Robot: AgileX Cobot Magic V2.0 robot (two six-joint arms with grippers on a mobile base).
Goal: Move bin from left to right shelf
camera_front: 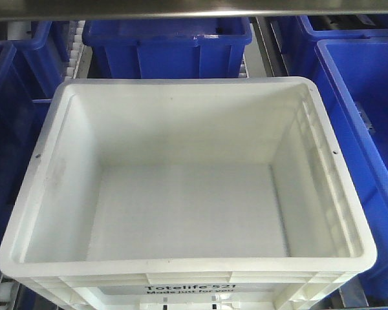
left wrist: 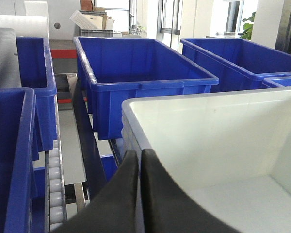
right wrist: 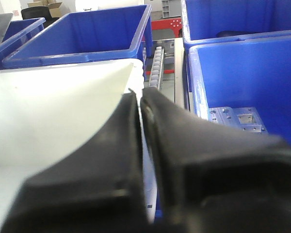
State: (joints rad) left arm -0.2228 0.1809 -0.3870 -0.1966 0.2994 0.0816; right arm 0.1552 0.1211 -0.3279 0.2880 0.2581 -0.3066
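Wrist views show both of your claws shut short of the white bin's side walls.

Your left gripper [left wrist: 138, 158] has its dark fingers shut together short of the bin [camera_front: 187, 194], with none over its rim; your right gripper [right wrist: 139, 99] is shut and empty the same way. Between the two claws the bin sits open and empty, ringed by dark blue crates [left wrist: 136, 68]. Just outside your left claw runs a track of white rollers [left wrist: 56, 179]; another roller track [right wrist: 155, 68] lies just beyond your right claw. You appear to be at the gripping step: next, open both claws and take hold of the bin. Neither arm shows in the front view, the bin's underside is hidden, and which rack it rests on is unclear.
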